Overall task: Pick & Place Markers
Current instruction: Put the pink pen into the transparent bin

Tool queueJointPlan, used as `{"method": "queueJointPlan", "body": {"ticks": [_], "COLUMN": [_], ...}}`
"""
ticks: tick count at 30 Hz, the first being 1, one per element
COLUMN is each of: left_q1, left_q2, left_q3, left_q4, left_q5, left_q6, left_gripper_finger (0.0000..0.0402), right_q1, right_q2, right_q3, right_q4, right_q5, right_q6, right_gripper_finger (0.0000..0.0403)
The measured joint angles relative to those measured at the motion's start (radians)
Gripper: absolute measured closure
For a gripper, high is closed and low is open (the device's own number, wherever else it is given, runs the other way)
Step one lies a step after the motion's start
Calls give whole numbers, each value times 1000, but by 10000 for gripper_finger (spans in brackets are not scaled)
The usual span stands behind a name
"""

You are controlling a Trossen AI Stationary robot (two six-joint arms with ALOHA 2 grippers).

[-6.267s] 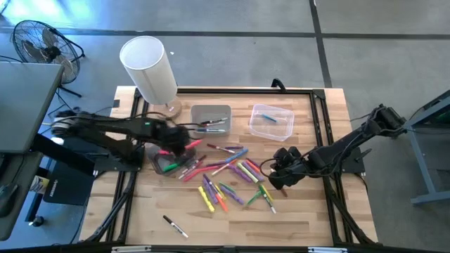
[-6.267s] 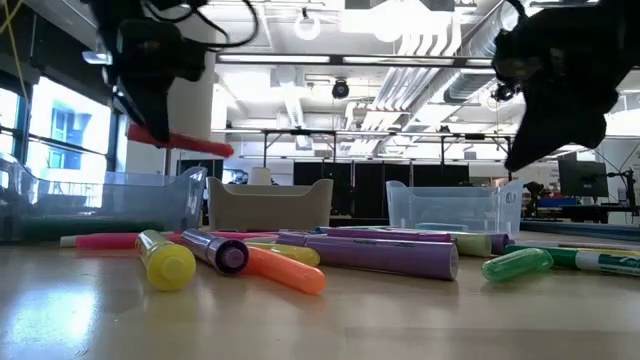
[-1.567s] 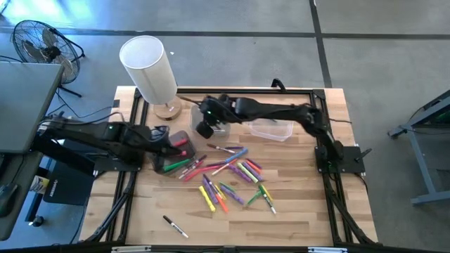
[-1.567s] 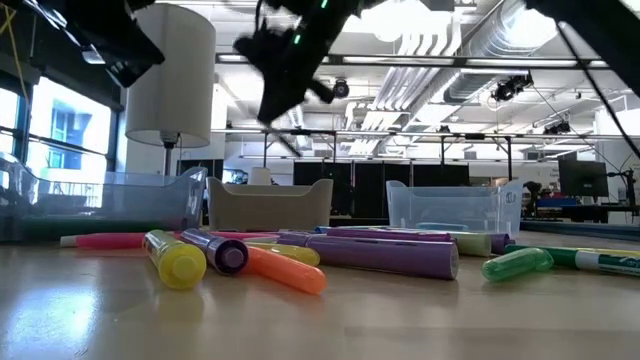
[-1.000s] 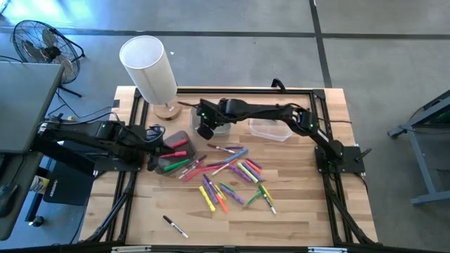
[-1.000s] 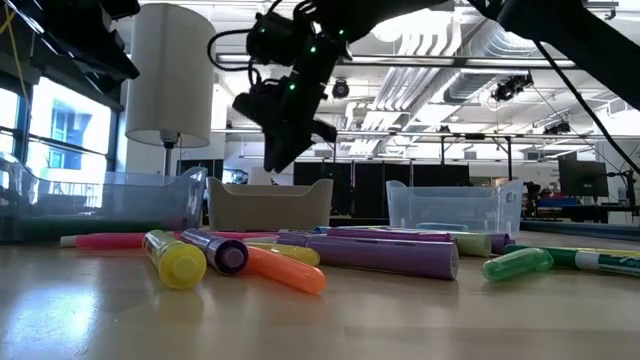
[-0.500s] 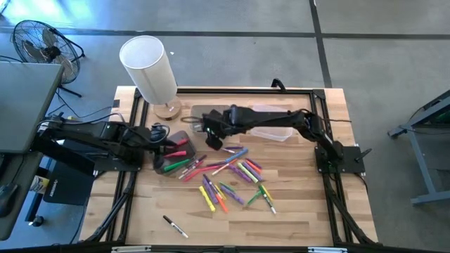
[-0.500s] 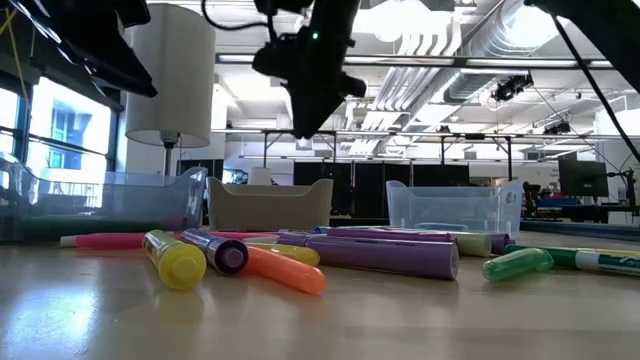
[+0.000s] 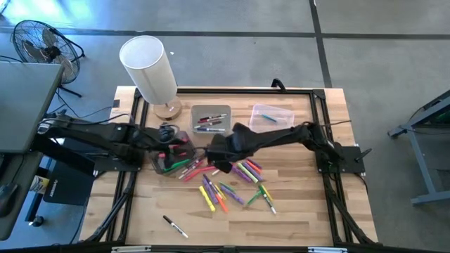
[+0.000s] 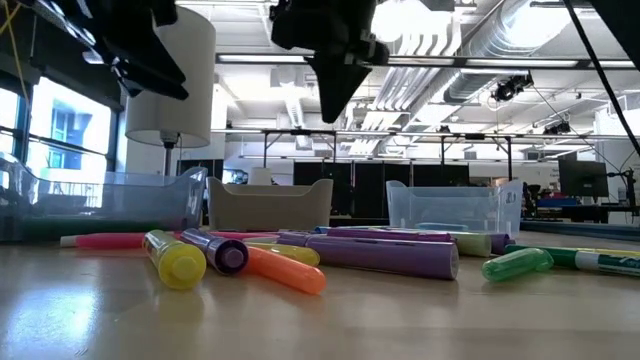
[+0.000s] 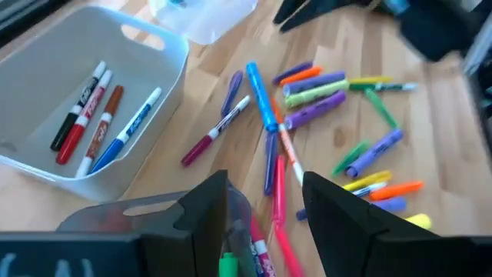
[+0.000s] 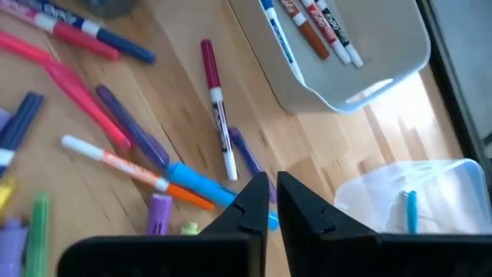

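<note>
Markers [image 9: 228, 176] lie scattered mid-counter [image 9: 302, 211]; four more sit in the grey bin [image 9: 211, 118], one blue in the clear bin [image 9: 271, 117], several in the left bin [image 9: 171, 163].

Right gripper [image 12: 270, 192] hovers over the pile's bin-side edge, jaws nearly closed, empty. For a clean pick I'd open them first, then drop square across one isolated marker, e.g. the maroon one [image 12: 216, 115].

Left gripper [image 11: 265, 201] sits over the left bin, jaws part open, holding nothing.

Wrist views show jaw gaps; the high view doesn't. Low view shows bin walls, loose markers and both grippers.
</note>
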Motion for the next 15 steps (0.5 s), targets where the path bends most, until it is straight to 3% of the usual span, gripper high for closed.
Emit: {"method": "queueJointPlan", "body": {"ticks": [8,11,15], "left_q1": [0,0,0], "left_q2": [278,363,440], "left_q3": [129,166,213], "left_q4": [-12,-17,-14], "left_q5": [96,124,135], "left_q6": [67,67,60], "left_gripper_finger": [234,234,234], "right_q1": [76,95,115], "right_q2": [-18,-104,-303], "right_q3": [-22,-165,-481], "right_q4": [-92,-14,215], "right_q5": [28,6,-66], "right_q6": [54,78,138], "right_gripper_finger": [401,402,402]}}
